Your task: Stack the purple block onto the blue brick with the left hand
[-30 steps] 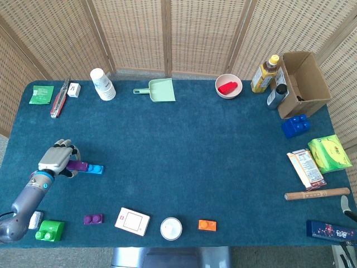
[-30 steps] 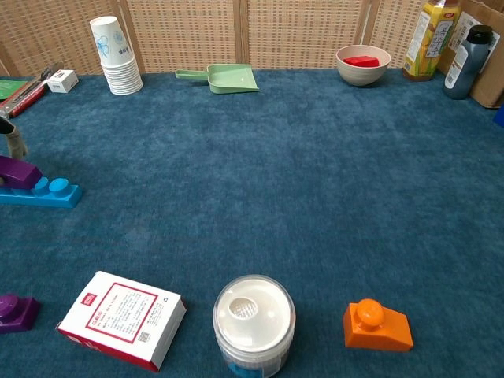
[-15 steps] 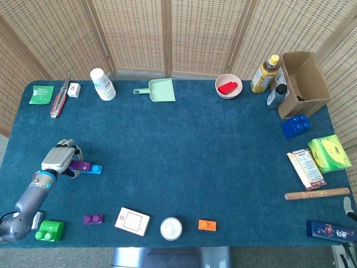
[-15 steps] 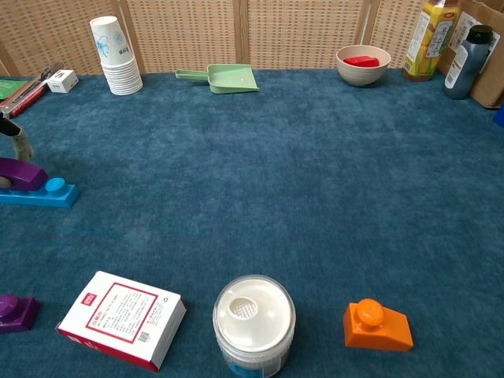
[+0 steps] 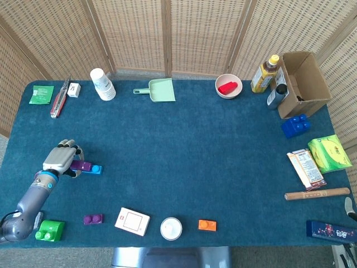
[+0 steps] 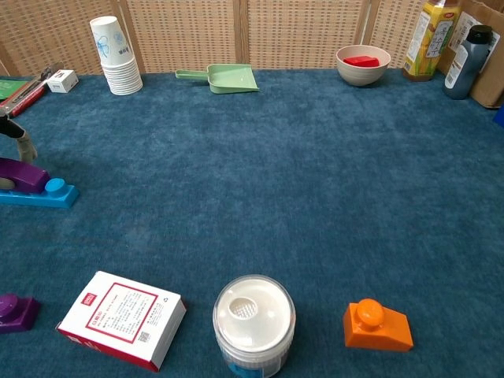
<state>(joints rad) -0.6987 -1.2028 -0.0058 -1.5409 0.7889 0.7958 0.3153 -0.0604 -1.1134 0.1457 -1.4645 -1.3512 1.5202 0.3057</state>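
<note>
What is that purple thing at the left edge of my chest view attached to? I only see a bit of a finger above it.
Observer: In the head view the left hand covers the left end of the purple block, which lies on the blue brick.
Operator: Anything else down that side?
Observer: A green block sits at the table's near-left corner, beside the arm.
Operator: And far right?
Observer: A wooden stick lies near the table's right edge.

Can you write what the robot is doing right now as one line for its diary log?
stage: stacking | left hand: on purple block | purple block: atop long blue brick | right hand: partly in view at near-right edge
</note>
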